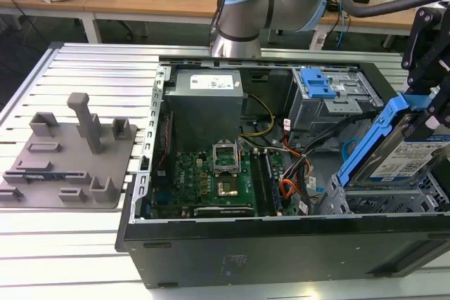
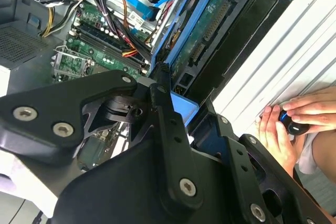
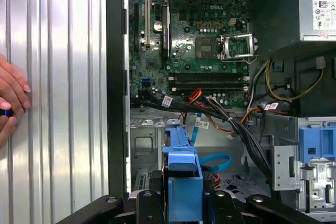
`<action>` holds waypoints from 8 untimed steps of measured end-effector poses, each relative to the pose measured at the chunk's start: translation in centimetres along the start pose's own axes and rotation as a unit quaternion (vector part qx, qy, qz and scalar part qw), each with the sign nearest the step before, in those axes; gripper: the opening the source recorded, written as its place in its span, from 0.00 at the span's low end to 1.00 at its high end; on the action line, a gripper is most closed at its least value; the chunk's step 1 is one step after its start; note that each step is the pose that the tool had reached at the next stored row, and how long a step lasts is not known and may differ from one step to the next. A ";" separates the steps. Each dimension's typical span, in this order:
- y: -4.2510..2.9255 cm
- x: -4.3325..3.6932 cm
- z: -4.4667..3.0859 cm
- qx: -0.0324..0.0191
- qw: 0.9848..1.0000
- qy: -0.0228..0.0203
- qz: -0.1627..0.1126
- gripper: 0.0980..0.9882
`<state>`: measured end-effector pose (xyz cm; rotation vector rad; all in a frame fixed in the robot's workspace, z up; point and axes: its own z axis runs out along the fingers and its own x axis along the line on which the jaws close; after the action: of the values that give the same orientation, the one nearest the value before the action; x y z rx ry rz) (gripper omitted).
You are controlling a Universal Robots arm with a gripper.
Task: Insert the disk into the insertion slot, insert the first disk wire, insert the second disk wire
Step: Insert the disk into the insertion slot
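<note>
Disk (image 1: 411,163) held in air, tilted on edge, at exterior view's right, over near corner of computer case (image 1: 281,254). Gripper (image 1: 425,123) clamped on disk's upper end. Insertion slot (image 1: 373,203) just below disk; drive not yet in it. Light-blue cable (image 3: 215,161) looped just beside disk in first wrist view. Red-orange-black wire bundle (image 1: 290,187) lies between slot and motherboard (image 1: 204,173). Your hand (image 3: 10,98) rests on ribbed table (image 3: 63,129), outside case wall.

disk (image 1: 402,158) tilted above insertion slot (image 1: 383,203), jig (image 1: 67,156) at exterior view's left
</note>
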<state>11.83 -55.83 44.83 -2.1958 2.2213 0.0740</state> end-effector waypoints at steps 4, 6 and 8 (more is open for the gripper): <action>-0.02 0.02 0.53 0.000 1.000 0.000 0.000 0.30; -0.03 0.04 0.98 0.000 1.000 0.000 0.000 0.30; -0.04 0.06 1.36 0.000 1.000 0.000 0.000 0.30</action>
<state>11.85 -55.83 43.47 -2.1960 2.2212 0.0747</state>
